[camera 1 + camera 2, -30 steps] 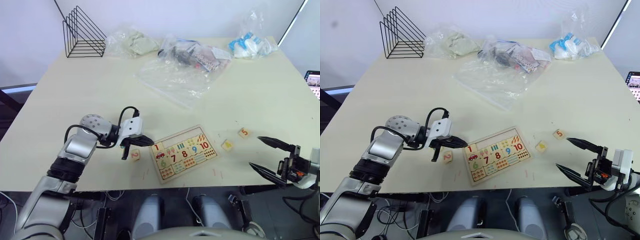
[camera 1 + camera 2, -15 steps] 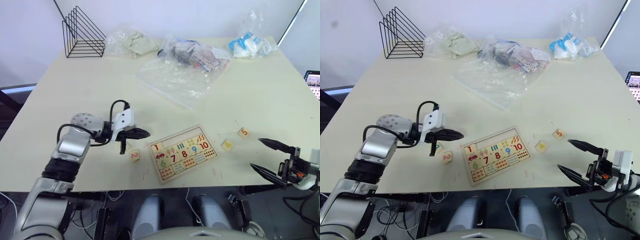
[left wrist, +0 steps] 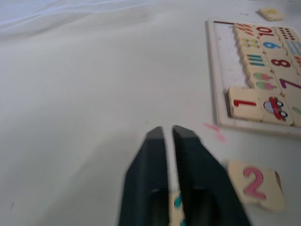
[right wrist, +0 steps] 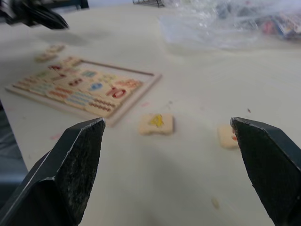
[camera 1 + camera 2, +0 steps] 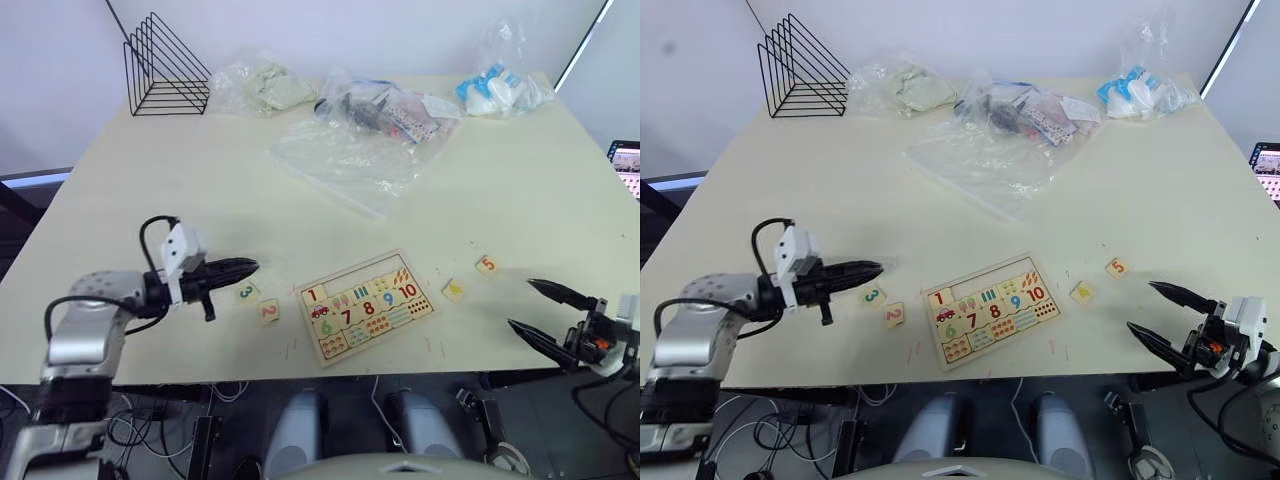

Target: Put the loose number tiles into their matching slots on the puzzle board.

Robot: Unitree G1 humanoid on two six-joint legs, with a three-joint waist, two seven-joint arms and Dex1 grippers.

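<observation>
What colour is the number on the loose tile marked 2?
Pink, on pale wood: the tile marked 2 shows best in the left wrist view.

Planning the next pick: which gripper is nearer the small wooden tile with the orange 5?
Right. The right gripper hovers just off the orange 5 tile's near-right side; the left gripper is far across the puzzle board.
</observation>
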